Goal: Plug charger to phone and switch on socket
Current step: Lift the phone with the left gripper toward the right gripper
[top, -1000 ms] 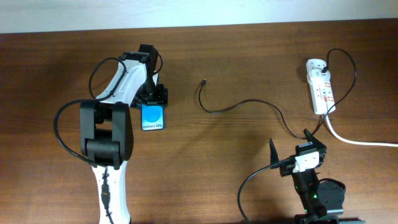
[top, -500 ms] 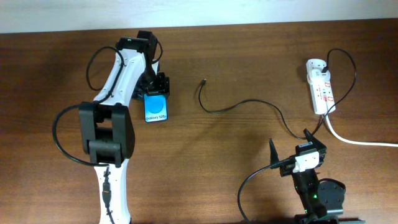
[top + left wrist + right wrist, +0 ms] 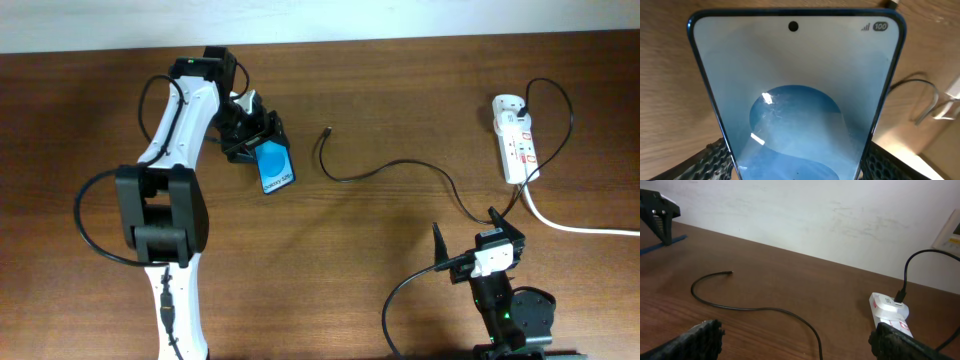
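**Now: left tool clamps the phone, right tool stands wide open**

Up at the far left of the worktop (image 3: 380, 280), the left tool (image 3: 250, 135) is closed on the phone (image 3: 273, 168), gripping it by its long edges near one end. The blue screen faces up, and the body slants away from the tool toward the near edge, slightly right. From the left wrist the phone (image 3: 795, 100) fills the view, with the ribbed pads (image 3: 715, 157) pressed against both sides. Whether the phone touches the wood, I cannot tell.

The right tool (image 3: 468, 232) sits at the near edge with its fingers spread wide, holding nothing. The charger (image 3: 400, 165) curls across the worktop between the two arms, its plug tip lying free, near the phone but apart from it. Its other end runs to the socket (image 3: 515, 140) at the far right.
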